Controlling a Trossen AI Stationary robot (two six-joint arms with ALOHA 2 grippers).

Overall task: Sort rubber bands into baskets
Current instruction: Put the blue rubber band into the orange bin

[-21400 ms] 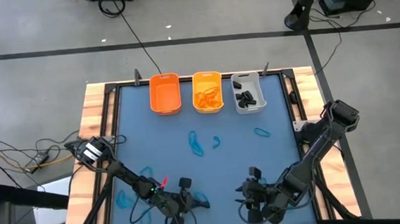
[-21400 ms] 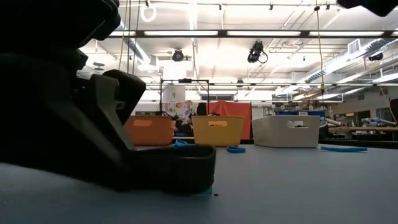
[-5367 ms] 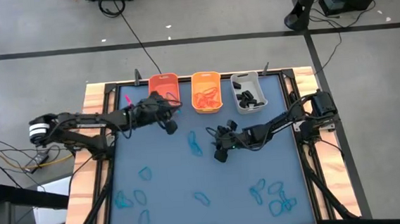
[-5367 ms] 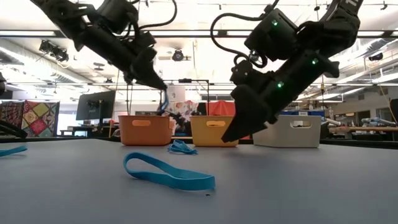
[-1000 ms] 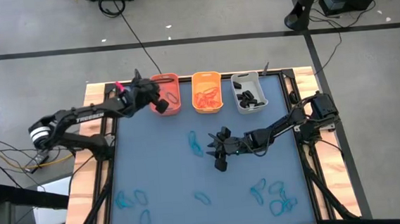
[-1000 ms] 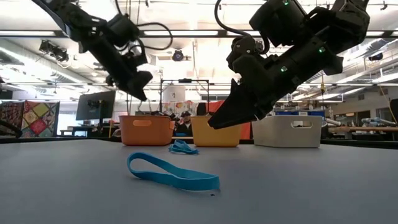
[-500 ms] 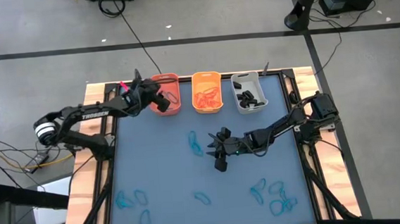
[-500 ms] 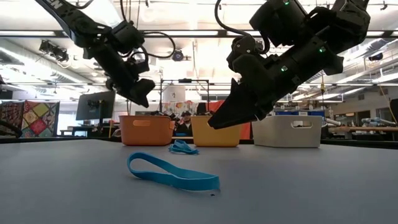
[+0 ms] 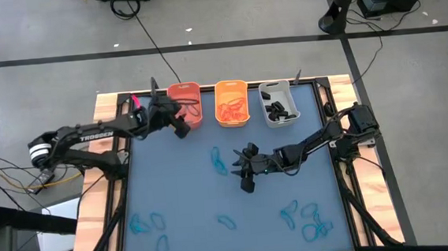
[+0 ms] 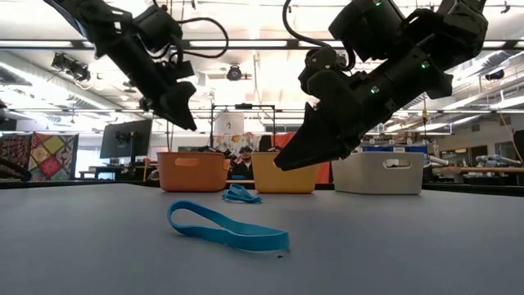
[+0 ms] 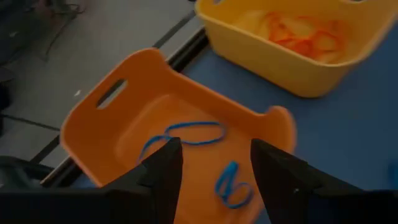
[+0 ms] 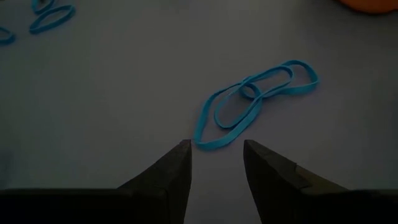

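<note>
Three baskets stand in a row at the far edge: orange (image 9: 187, 91), yellow-orange (image 9: 232, 103) with orange bands, grey-white (image 9: 278, 104) with black bands. My left gripper (image 9: 181, 127) is open and empty at the orange basket's near left corner. In the left wrist view (image 11: 214, 162) its fingers frame the orange basket (image 11: 124, 118), where two blue bands (image 11: 186, 132) lie. My right gripper (image 9: 243, 174) is open and empty mid-table, above the mat. A tangle of blue bands (image 12: 252, 102) lies flat just beyond its fingertips (image 12: 214, 152).
More blue bands lie on the blue mat: a group at the near left (image 9: 149, 224), one near the middle (image 9: 227, 220), a cluster at the near right (image 9: 306, 219). One blue band (image 10: 228, 229) lies close in the low view. Wooden rails border the table.
My left gripper has risen and moved a long way from near the table's near edge to the orange basket. My right gripper has moved across and down to above the mat beside the blue tangle.
</note>
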